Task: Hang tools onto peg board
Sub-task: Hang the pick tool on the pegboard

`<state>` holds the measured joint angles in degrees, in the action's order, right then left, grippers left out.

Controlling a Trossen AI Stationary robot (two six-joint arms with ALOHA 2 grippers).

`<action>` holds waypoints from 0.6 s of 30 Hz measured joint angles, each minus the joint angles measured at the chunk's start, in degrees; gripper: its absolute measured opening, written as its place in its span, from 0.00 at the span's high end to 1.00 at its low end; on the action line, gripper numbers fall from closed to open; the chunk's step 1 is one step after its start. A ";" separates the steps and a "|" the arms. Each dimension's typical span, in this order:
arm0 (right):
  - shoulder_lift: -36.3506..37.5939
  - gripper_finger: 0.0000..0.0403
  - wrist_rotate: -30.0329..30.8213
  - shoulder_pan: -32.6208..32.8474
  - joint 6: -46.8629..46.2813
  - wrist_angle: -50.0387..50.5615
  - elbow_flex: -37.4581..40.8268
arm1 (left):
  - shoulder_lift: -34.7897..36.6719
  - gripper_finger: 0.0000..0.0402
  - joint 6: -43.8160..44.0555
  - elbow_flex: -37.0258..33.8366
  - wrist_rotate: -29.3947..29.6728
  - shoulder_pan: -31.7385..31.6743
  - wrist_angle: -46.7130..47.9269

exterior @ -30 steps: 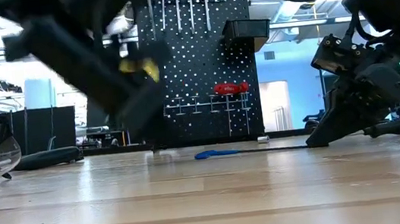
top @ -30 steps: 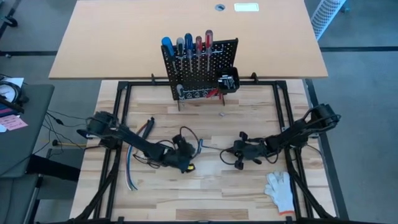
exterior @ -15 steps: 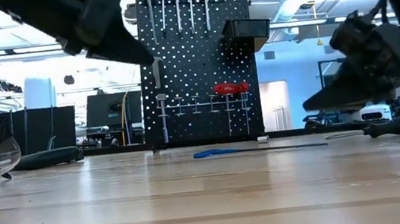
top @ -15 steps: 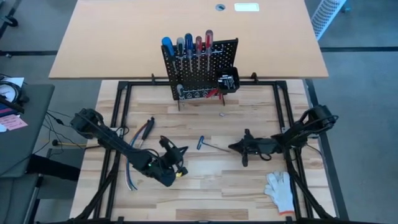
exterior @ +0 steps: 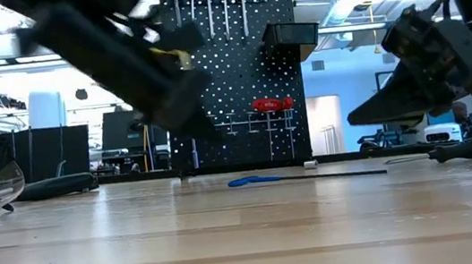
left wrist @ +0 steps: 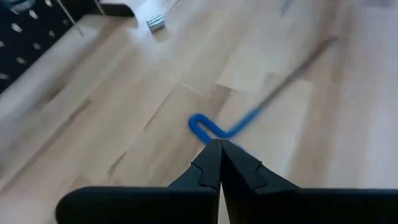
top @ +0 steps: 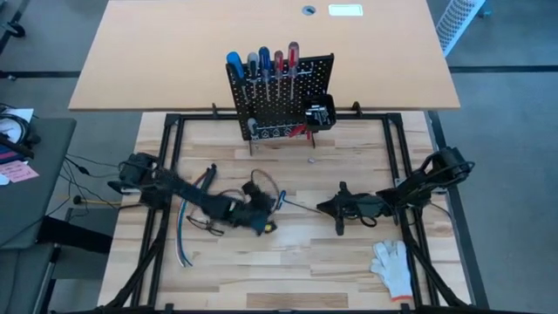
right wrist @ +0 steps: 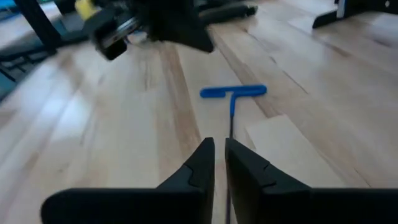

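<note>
A thin metal key with a blue T-handle lies flat on the table between my grippers. It also shows in the low view and both wrist views. My left gripper is shut and hovers just left of the blue handle, its tips over it. My right gripper stands off the table above the key's shaft end, its fingers a narrow gap apart. The black peg board stands upright at the far side with screwdrivers and red pliers hanging on it.
A small metal bit lies in front of the board. A white glove lies at the near right, coloured cables and a dark tool at the left. A black-handled screwdriver lies at the right in the low view.
My left gripper has swung toward the table's near-left and then come back right toward the key's blue handle. My right gripper has risen off the table. The key has stayed flat where it was.
</note>
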<state>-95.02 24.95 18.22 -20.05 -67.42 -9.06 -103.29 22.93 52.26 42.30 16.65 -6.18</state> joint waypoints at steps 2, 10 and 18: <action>0.00 0.87 0.00 0.03 -0.01 2.48 -0.78 | -0.51 1.00 -0.98 0.00 -1.36 -2.82 -0.92; 0.07 0.87 -0.02 0.17 -0.90 8.94 -2.55 | -3.77 1.00 -5.80 -0.03 -11.05 -7.66 -6.20; 0.09 0.86 -0.72 0.23 -1.03 8.89 -2.58 | -7.21 1.00 -4.87 0.10 -12.43 -7.79 -7.37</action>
<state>-94.94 24.23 18.45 -21.08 -58.53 -11.64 -110.50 18.05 52.36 29.87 8.86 -13.55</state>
